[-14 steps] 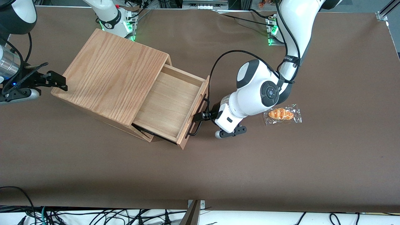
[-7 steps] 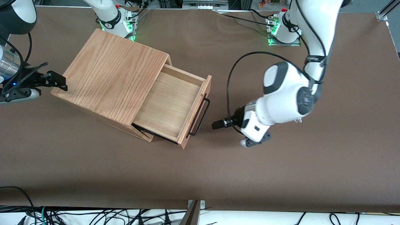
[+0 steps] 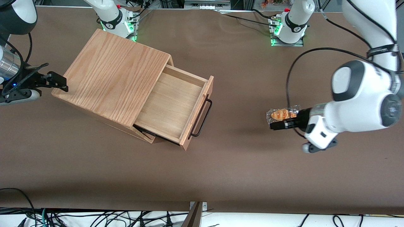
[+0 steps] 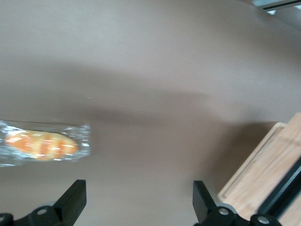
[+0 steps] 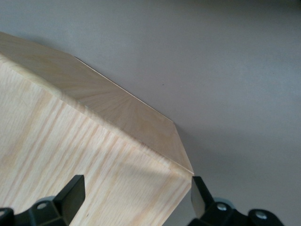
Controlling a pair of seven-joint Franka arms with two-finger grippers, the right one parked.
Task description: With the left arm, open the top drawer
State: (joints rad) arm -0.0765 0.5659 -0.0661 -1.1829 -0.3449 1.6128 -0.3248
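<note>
From the front, the top drawer (image 3: 173, 105) is standing pulled well out of the cabinet (image 3: 112, 75), its black bar handle (image 3: 202, 117) facing about four o'clock. The left arm (image 3: 359, 101) is hanging over the desk (image 3: 240, 164) well apart from the drawer, at the working arm's end; its tool (image 3: 277, 125) is hovering just nearer the camera than a wrapped bread roll (image 3: 282, 114).

In the left wrist view, the tool (image 4: 138, 200) is showing its fingers (image 4: 74, 200) spread wide and gripping nothing, with the roll (image 4: 43, 145) and a corner of the drawer (image 4: 268, 174) lying ahead.
</note>
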